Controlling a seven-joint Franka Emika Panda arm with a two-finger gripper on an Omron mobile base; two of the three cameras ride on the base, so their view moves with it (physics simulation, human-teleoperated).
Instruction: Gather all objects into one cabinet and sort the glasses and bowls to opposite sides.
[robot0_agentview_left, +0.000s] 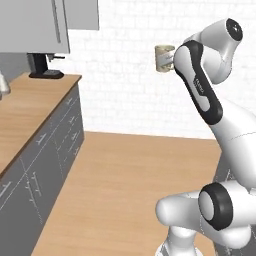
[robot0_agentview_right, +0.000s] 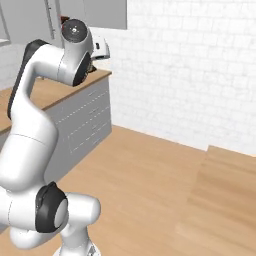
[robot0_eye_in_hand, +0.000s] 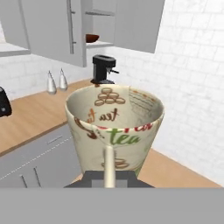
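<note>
We see the mug (robot0_eye_in_hand: 114, 127) right in front of the hand camera, its beige wall printed with "tea" lettering and stacked round discs, its open mouth facing up and slightly toward the camera. Its handle (robot0_eye_in_hand: 109, 168) runs straight down to six o'clock, where the gripper (robot0_eye_in_hand: 109, 177) is clamped on it; the jaws are drawn narrow around the handle. In the left base view the mug (robot0_agentview_left: 163, 51) hangs high in the air in front of the white brick wall (robot0_agentview_left: 130, 70), well above the wooden floor (robot0_agentview_left: 130, 180), with its long axis roughly upright and its mouth turned up, toward twelve o'clock.

The arm (robot0_agentview_left: 202, 90) rises from the base at five o'clock in that view, bends sharply at a high elbow near one o'clock, and folds back down and toward nine o'clock to the wrist behind the mug. In the right base view the arm (robot0_agentview_right: 35, 115) arches up along the left edge, and the hand pokes out toward the counter.

Beyond the mug, at eleven o'clock in the hand view, we see the cabinet (robot0_eye_in_hand: 57, 30) with its grey door and long bar handle standing open, a brown bowl (robot0_eye_in_hand: 91, 38) on its white shelf. Below it a black coffee machine (robot0_eye_in_hand: 103, 69) stands on the wooden counter (robot0_eye_in_hand: 39, 109), with two white bottles (robot0_eye_in_hand: 57, 82) near nine o'clock.
</note>
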